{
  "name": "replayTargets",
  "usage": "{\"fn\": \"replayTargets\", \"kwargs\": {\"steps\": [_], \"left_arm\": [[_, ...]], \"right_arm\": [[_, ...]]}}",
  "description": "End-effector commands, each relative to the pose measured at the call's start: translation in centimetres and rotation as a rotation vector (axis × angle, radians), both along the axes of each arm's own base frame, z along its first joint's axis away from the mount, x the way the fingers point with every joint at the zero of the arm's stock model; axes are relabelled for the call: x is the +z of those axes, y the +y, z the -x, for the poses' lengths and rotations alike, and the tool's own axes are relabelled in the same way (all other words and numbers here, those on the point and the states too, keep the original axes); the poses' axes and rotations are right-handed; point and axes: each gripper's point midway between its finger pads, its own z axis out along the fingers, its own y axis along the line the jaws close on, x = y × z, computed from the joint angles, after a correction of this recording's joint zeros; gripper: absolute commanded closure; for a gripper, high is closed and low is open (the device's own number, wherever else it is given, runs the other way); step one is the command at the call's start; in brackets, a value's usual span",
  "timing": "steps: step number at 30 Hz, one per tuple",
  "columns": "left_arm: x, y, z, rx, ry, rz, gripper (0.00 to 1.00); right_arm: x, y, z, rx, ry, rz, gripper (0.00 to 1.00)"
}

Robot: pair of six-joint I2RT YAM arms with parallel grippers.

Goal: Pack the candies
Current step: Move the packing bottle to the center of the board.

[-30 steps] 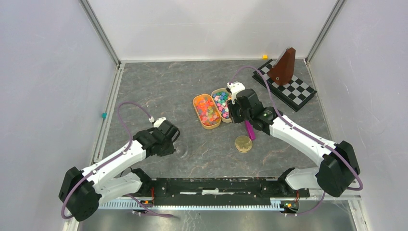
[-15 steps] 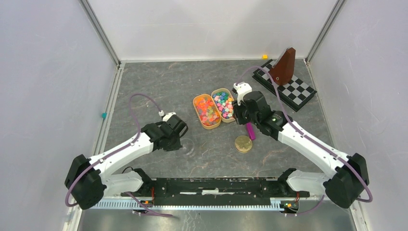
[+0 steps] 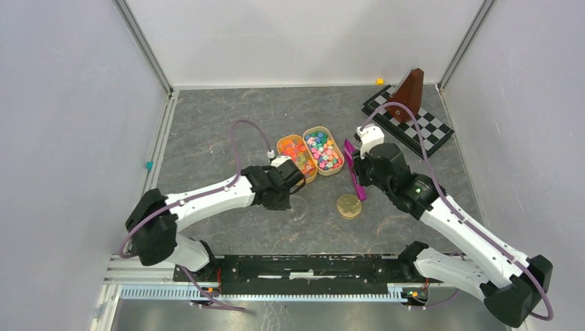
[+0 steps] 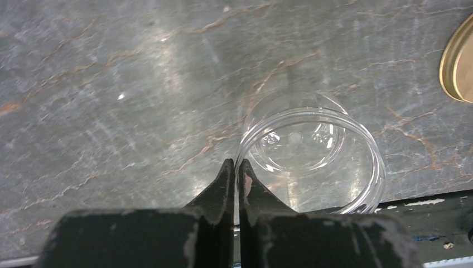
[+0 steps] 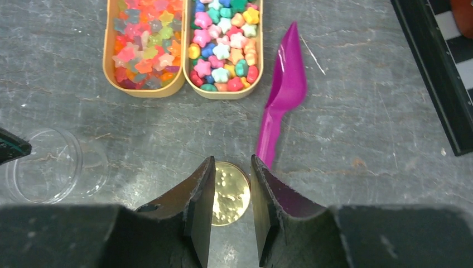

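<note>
Bright, even light comes from overhead, leaving only soft shadows. In my left wrist view, glare washes the table (image 4: 162, 61) toward 11 o'clock, the clear jar (image 4: 312, 151) glints, and my left pincer (image 4: 235, 166) at 6 o'clock is blurred.

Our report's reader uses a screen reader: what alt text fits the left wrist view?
The left gripper pinches the rim of an empty clear jar on a grey marbled table; a gold lid shows at the right edge.

Candies (image 5: 223, 42) multicoloured; scoop (image 5: 285, 86) magenta; lid (image 5: 230, 190) gold; jar (image 4: 312, 151) clear; board (image 3: 429, 129) black-white checkered.
</note>
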Motion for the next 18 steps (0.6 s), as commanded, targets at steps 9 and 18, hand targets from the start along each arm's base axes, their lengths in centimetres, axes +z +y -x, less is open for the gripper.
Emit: {"fn": "replayTargets", "kwargs": {"steps": [9, 18], "left_arm": [[-0.2, -6.8, -1.5, -0.157, -0.024, -0.004, 0.98], [-1.1, -7.9, -1.5, -0.174, -0.017, -0.029, 0.96]], "right_arm": [[-1.4, -4.0, 2.1, -0.142, -0.001, 0.02, 0.63], [-3.6, -4.8, 2.8, -0.167, 0.027, 0.034, 0.61]]}}
